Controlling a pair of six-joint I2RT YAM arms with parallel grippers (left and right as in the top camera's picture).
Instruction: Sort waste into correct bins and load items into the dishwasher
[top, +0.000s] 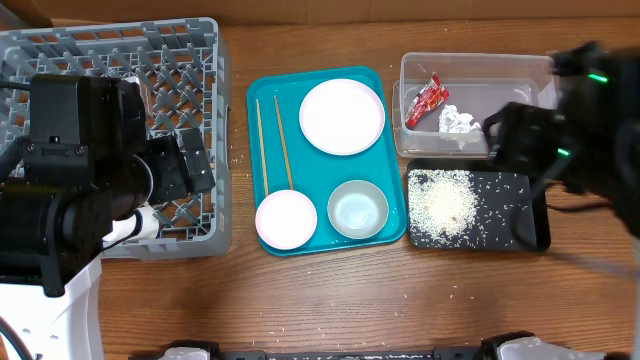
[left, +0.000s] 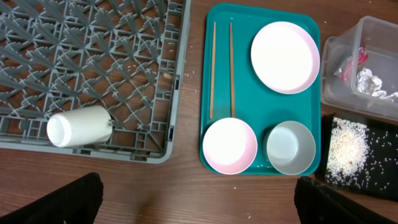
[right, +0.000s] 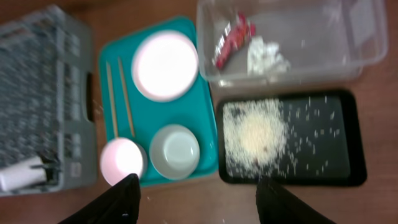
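Overhead showed waste (top: 428, 100) binned, cup (left: 79, 126) racked — plate (top: 342, 116), pink bowl (top: 286, 219), grey-green bowl (top: 358, 209), chopsticks (top: 283, 140) lay unloaded beyond the spread, empty jaws of left gripper (left: 199, 180) and right gripper (right: 199, 180).

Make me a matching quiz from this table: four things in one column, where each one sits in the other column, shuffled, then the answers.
1. white cup
2. rice
3. red wrapper
4. chopsticks

A. black tray
B. teal tray
C. grey rack
D. clear tub

Pairs: 1-C, 2-A, 3-D, 4-B
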